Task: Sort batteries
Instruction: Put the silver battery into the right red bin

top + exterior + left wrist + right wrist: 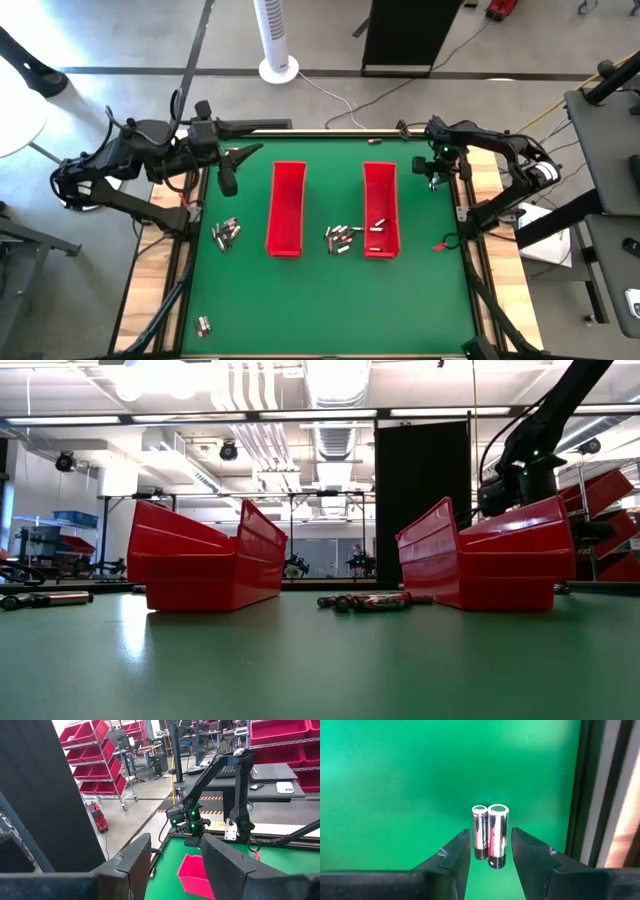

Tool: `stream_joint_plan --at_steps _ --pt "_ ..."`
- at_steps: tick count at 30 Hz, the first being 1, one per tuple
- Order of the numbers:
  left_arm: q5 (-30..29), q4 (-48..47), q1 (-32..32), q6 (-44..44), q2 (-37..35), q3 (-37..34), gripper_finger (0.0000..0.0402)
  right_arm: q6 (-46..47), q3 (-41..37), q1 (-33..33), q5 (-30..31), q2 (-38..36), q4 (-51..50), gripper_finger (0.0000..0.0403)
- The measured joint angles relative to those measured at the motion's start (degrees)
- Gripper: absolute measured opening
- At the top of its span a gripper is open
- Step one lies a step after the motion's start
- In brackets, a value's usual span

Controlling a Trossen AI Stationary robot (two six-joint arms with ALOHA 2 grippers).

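Two silvery batteries [490,837] sit side by side on the green mat, between the fingers of my right gripper [491,851]. That gripper [437,172] points down near the mat's far right corner and is open; a thin gap shows on each side of the pair. Loose batteries lie in a heap [342,238] between the two red trays, and another heap [226,234] lies left of the left tray. A few batteries [377,225] lie inside the right tray [380,195]. My left gripper [175,865] waits open, raised over the far left edge.
The left red tray [286,208] stands parallel to the right one at mid-table. Two batteries [203,325] lie near the front left corner. A small red item [440,245] lies right of the right tray. The mat's dark frame [585,795] runs close beside my right gripper.
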Motion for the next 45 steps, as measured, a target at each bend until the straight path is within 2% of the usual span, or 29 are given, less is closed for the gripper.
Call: stream_joint_plan --at_steps 5,10,20,29,34,45 --pt "0.0 0.2 0.0 0.0 0.0 0.0 0.0155 1.3 -0.1 -0.1 0.6 -5.1 -0.6 0.0129" --pt "0.0 0.3 0.0 0.0 0.0 0.0 0.0155 1.4 -1.9 -0.4 4.7 -7.1 -0.7 0.0120" --pt "0.0 0.3 0.0 -0.2 -0.1 0.0 0.0155 2.3 -5.8 -0.4 3.5 -5.8 1.2 0.0119" --pt "0.0 1.1 0.0 -0.2 -0.1 0.0 0.0155 2.5 -5.6 0.6 1.8 -11.5 1.7 0.0118" --pt "0.0 2.8 0.0 0.9 0.2 0.0 0.0155 3.9 -5.9 0.6 0.5 -10.7 5.1 0.0122" --pt "0.0 2.9 0.0 -0.7 0.2 0.0 0.0155 5.3 -7.1 0.8 -1.2 -5.8 10.5 0.0168"
